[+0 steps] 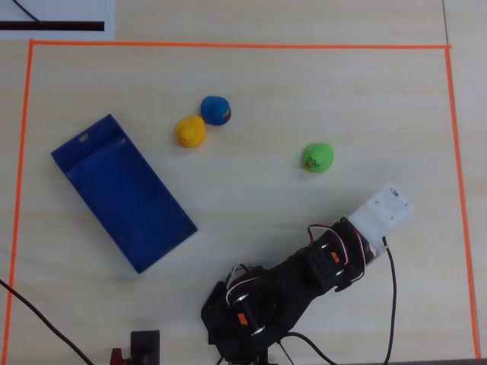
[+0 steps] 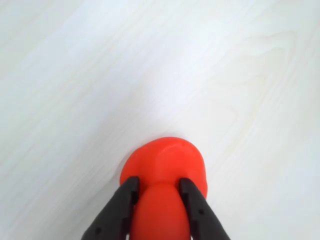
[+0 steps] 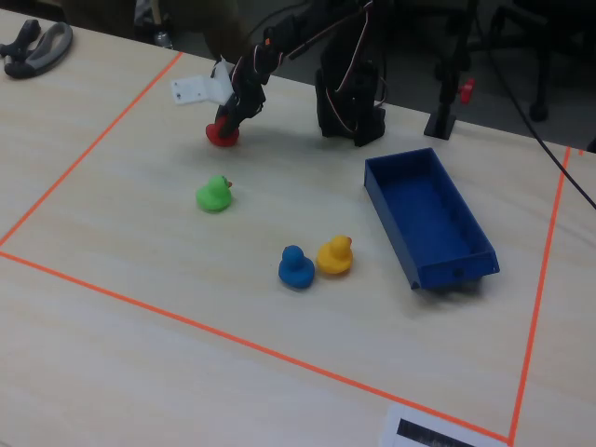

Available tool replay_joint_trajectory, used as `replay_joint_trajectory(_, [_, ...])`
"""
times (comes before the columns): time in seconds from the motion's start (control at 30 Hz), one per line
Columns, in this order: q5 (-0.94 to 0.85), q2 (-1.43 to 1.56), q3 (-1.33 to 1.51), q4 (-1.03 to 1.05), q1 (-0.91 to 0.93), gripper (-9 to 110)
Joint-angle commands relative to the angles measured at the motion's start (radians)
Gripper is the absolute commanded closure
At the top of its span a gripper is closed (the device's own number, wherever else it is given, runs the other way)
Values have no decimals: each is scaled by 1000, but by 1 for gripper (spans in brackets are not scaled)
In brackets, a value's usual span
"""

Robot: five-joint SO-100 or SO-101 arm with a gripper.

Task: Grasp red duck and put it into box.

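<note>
From overhead, the arm's white wrist block hides the claw; the green duck (image 1: 317, 157) sits near it up the picture, the blue box (image 1: 122, 192) well off to the left. At the wrist, the claw (image 2: 158, 192) has both black fingers (image 2: 125, 197) pinching the red duck (image 2: 165, 172) on the pale table (image 2: 100, 75). From the side, the claw (image 3: 226, 126) presses the red duck (image 3: 220, 136) against the tabletop, the box (image 3: 428, 219) well apart rightward.

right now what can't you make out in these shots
- Red duck: hidden under the arm's white camera housing in the overhead view; cut off by the bottom edge in the wrist view.
- Gripper: fingers straddle the duck, but grip firmness is unclear.
- Box: absent from the wrist view.
</note>
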Motion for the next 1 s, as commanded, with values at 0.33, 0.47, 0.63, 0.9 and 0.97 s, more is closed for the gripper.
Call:
replay_joint_trajectory(0.33, [353,137,-413,545,-189,101])
replay_joint_trajectory(0.47, [489,224,-623,767,-322,101])
replay_joint_trajectory(0.63, [661,331,-833,1049,-604,101])
replay_joint_trajectory(0.9, [1152,377,-865,1239,-1285,101])
replay_joint_trajectory(0.97, [1246,342,-839,1209,-1405,101])
